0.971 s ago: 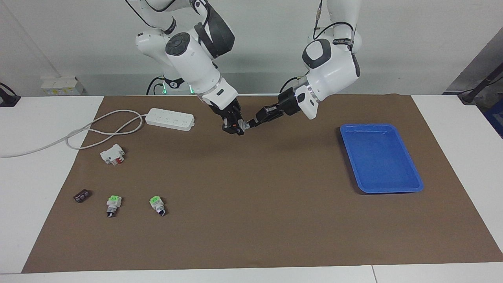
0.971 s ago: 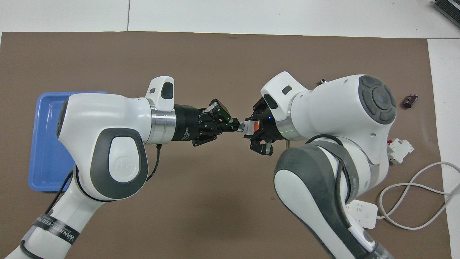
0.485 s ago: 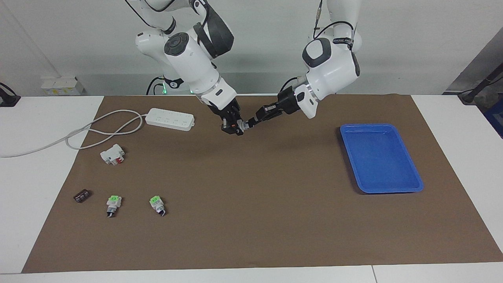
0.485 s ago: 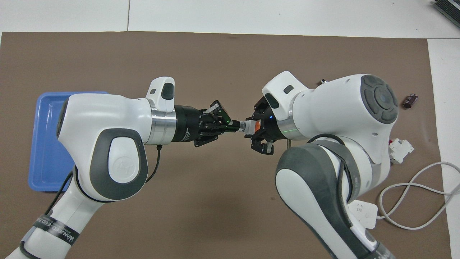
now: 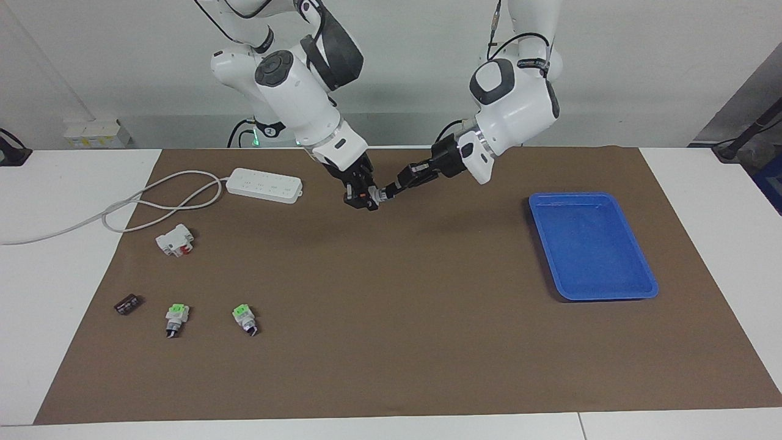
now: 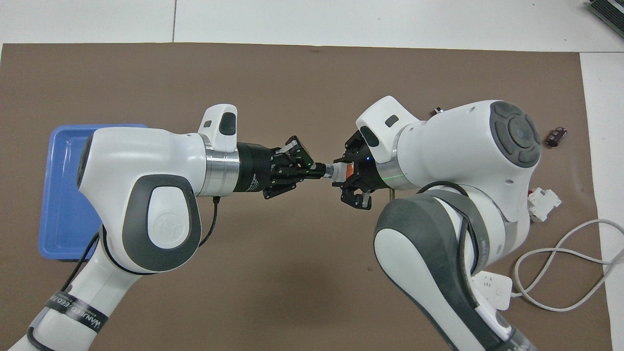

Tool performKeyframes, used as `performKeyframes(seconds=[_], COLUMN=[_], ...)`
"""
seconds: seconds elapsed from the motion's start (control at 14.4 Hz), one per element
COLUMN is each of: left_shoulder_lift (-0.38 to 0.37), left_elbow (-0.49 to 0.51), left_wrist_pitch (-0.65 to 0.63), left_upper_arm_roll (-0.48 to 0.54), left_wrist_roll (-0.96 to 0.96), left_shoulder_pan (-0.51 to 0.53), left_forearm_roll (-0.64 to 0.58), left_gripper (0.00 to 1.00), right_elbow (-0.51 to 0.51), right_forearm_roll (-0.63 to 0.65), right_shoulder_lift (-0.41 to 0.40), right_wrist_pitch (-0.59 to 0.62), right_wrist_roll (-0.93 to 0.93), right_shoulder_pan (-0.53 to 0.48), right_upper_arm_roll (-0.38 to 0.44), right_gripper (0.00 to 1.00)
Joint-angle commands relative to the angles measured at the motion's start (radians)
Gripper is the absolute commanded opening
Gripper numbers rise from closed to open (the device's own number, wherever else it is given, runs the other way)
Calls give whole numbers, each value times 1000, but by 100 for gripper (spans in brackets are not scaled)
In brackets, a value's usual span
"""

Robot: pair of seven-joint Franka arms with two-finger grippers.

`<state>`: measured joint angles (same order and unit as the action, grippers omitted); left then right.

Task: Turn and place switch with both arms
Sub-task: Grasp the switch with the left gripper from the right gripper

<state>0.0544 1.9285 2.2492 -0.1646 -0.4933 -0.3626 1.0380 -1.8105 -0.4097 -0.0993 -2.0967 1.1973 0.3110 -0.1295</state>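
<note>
**Here, one switch gripped from two ends**

Here we see the switch (image 6: 341, 171) held in the air over the brown mat (image 5: 391, 342), well apart from the blue tray (image 5: 635, 287), which lies toward the left arm's end of the table. The right gripper (image 6: 347, 171) is closed on its orange-and-white body. The left gripper (image 6: 319, 170) is clamped on the knob end, so both hold the one switch between them. Taking the tray as our mark, the power strip (image 5: 264, 184), the white block with the red lever (image 5: 175, 239), two green-topped switches (image 5: 176, 318) and a small dark part (image 5: 127, 304) all lie well apart from it, toward the right arm's end.
</note>
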Motion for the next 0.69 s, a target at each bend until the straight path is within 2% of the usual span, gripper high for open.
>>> performKeyframes(seconds=[0.0, 0.62], left_shoulder_lift=[-16, -16], left_elbow=[29, 30], left_wrist_pitch=[35, 40], left_upper_arm_roll=[14, 14], left_wrist_roll=[51, 243], left_shoulder_pan=[-24, -24], left_forearm_roll=[-3, -3], left_gripper=[0, 0], right_elbow=[-16, -21], right_forearm_roll=[-29, -29], right_shoulder_lift=[29, 32], right_wrist_pitch=[17, 17], right_wrist_roll=[35, 35], right_shoulder_pan=[-12, -10], right_upper_arm_roll=[-4, -4], right_gripper=[0, 0])
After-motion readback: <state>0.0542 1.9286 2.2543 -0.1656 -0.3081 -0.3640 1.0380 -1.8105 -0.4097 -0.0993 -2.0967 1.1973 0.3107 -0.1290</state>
